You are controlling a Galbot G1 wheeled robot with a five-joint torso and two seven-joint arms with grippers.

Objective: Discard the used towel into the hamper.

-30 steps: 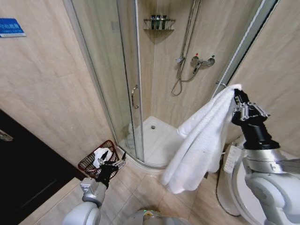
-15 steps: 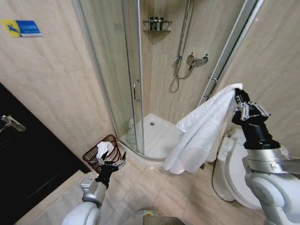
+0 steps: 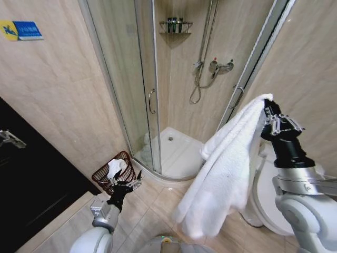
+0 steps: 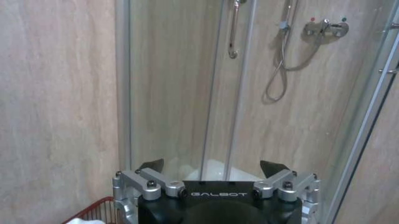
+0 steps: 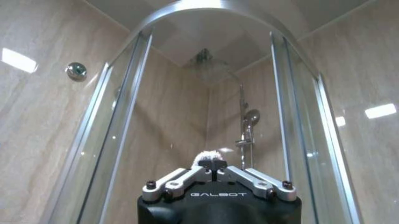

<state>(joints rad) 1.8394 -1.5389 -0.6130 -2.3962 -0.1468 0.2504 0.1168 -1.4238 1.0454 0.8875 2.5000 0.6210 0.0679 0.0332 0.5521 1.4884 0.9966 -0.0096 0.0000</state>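
The used towel [image 3: 226,168], white and fluffy, hangs in long folds from my right gripper [image 3: 267,105], which is raised at the right and shut on the towel's top corner. In the right wrist view the right gripper [image 5: 212,163] has its fingers pressed together with a tuft of towel [image 5: 208,155] poking out. The hamper [image 3: 108,177], a reddish-brown wire basket with a white cloth in it, stands on the floor against the wall left of the shower. My left gripper [image 3: 126,184] hovers low just in front of it, open and empty; the left gripper [image 4: 213,165] and the hamper's rim [image 4: 93,215] appear in the left wrist view.
The curved glass shower enclosure [image 3: 126,89] with its white tray [image 3: 176,153] stands straight ahead. A white toilet [image 3: 266,211] sits at the right, partly behind the towel. A dark door [image 3: 31,179] fills the lower left. Tiled floor lies between hamper and toilet.
The towel's lower end has swung down and now hangs lower, toward the floor. The view has shifted slightly; both grippers hold their places in it.
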